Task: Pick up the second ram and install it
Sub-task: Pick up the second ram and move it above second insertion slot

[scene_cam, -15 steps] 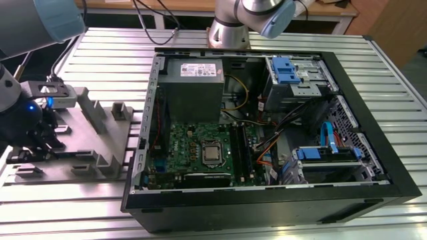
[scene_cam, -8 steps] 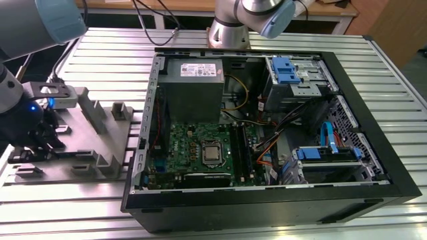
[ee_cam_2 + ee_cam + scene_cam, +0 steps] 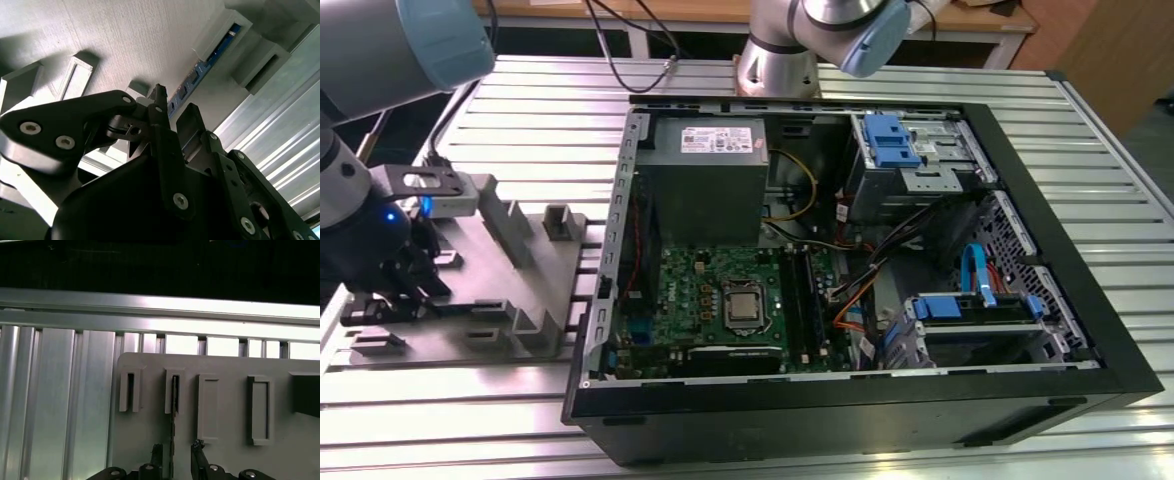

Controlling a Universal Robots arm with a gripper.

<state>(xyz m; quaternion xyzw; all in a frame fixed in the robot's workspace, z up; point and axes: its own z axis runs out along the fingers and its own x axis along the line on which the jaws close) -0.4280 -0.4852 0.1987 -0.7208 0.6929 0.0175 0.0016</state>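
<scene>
Our claw (image 3: 176, 454) is down over the grey fixture plate (image 3: 142, 435) on the slatted tabletop (image 3: 547, 120), off to the exterior view's left of the open PC case (image 3: 1087, 350). Its jaws are spread, one finger on each side of the second ram (image 3: 173, 407), not pinching it. The stick stands on edge in its slot. Raised holder blocks (image 3: 207, 407) crowd in just beside it on both sides.

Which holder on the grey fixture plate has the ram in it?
The holder directly ahead of the hand: the thin dark edge of the second ram runs from it to between the open fingers. Neighbouring holders show bare slots.
</scene>
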